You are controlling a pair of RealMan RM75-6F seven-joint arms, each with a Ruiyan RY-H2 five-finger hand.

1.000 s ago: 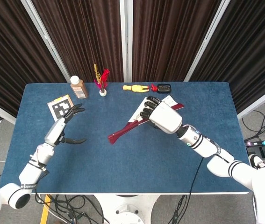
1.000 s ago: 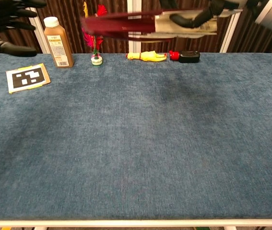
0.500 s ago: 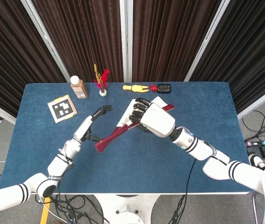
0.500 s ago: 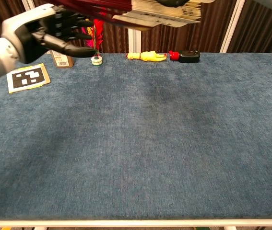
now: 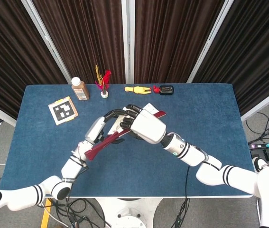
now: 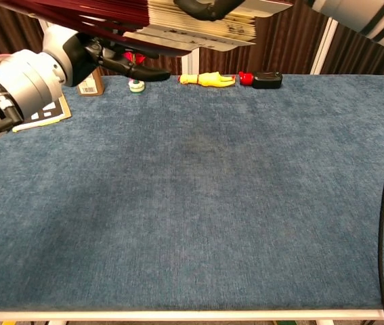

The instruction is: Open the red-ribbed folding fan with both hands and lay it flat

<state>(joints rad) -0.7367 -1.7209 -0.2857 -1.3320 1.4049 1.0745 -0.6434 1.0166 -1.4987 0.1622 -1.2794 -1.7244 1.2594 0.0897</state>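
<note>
The folding fan (image 5: 106,141) with red ribs and a pale paper edge is partly open and hangs in the air above the blue table (image 5: 205,123). My right hand (image 5: 143,126) grips it near the paper end, and the red handle end points down to the left. In the chest view the fan (image 6: 178,20) crosses the top edge. My left hand (image 5: 98,128) reaches in under the ribs with its fingers (image 6: 137,69) spread. The fan hides where they meet, so I cannot tell whether it touches the ribs.
Along the far edge stand a brown bottle (image 5: 79,89), a feather shuttlecock (image 5: 104,83), a yellow toy (image 5: 138,89) and a red and black object (image 5: 165,89). A marker card (image 5: 62,110) lies at the far left.
My right hand has carried the fan left and nearer to me. My left hand has moved right from the left side until it is under the fan's ribs.
</note>
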